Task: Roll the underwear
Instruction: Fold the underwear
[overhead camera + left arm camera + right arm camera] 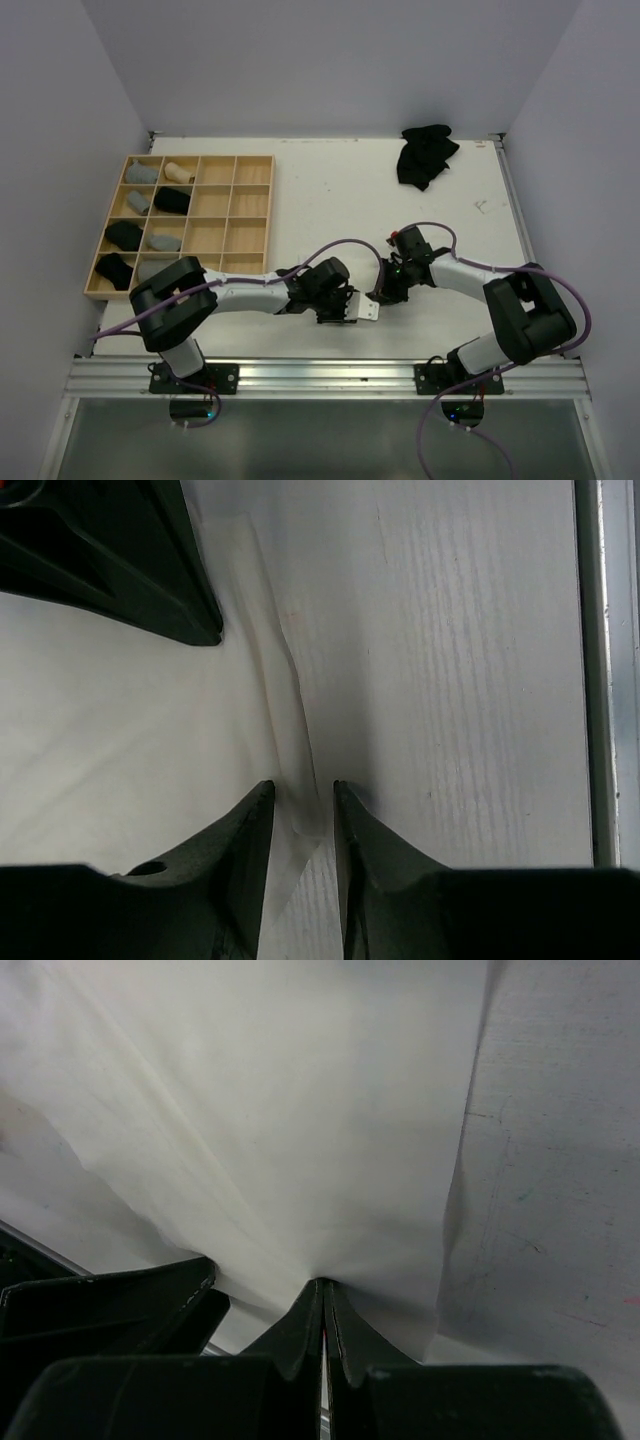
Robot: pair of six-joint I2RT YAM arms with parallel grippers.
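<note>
A white underwear (369, 310) lies flat on the table between my two grippers. My right gripper (386, 292) is shut on it, the cloth (300, 1110) pinched at the meeting fingertips (324, 1285) and puckering there. My left gripper (338, 303) stands open low over the cloth's near edge. A thin fold of the underwear (120, 740) runs into the gap between the parted fingers (303, 792), and bare table shows there too. The right gripper's black fingers (130, 570) appear at the top left of the left wrist view.
A wooden grid tray (250, 200) at the left holds several rolled underwear, grey (142, 173), beige (179, 172) and black (172, 199). A black underwear pile (427, 155) lies at the far right. The table's metal rail (605, 680) runs close beside the left gripper.
</note>
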